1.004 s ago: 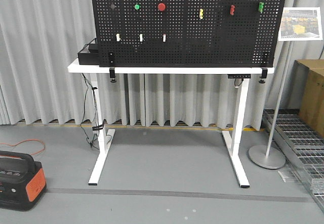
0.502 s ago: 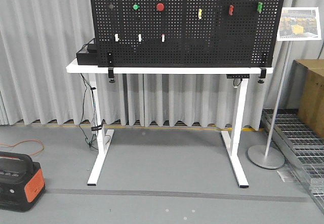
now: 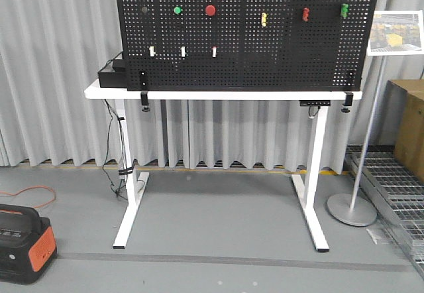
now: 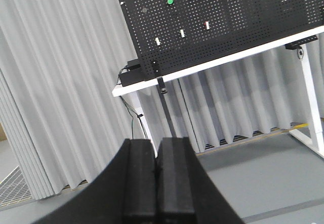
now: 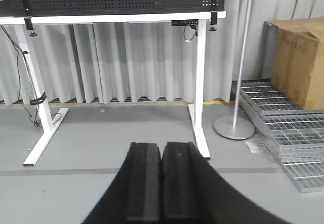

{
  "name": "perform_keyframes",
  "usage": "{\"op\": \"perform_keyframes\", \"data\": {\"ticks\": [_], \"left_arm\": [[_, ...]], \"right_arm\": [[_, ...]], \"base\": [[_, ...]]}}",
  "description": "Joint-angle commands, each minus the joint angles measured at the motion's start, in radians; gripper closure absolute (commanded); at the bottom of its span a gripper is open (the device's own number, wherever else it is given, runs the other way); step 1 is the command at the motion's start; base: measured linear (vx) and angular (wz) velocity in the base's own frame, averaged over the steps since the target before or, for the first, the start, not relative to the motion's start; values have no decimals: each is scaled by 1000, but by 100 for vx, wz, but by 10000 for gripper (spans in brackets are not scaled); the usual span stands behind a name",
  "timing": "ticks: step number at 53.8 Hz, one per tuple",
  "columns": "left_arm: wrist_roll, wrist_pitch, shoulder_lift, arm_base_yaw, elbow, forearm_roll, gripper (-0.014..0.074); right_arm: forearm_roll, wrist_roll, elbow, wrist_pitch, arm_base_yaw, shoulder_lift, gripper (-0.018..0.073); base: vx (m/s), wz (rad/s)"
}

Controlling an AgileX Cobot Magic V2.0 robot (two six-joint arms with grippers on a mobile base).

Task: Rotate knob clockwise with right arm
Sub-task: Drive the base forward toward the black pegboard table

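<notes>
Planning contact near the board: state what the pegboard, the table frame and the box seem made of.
Pegboard: matte black, even rows of small holes; likely painted sheet metal, though hardboard is possible. Table frame: smooth white straight legs, probably painted steel. Box: dull brown with folded flaps; cardboard.

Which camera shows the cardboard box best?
The right wrist view: the cardboard box is mostly in frame. The front view catches only its left part at the frame edge; the left wrist view misses it.
</notes>
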Motion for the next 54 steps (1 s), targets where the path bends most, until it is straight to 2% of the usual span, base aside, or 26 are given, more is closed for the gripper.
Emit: {"op": "perform_keyframes", "data": {"ticks": [1,54], "left_arm": [[-4,-75,-17,-8,33,-5,603],[-4,-75,-17,-8,33,-5,603]], "right_arm": [[-9,-2,7,-85,-6,-11,530],[-9,-2,7,-85,-6,-11,530]], "base": [[13,6],[18,-4]]}}
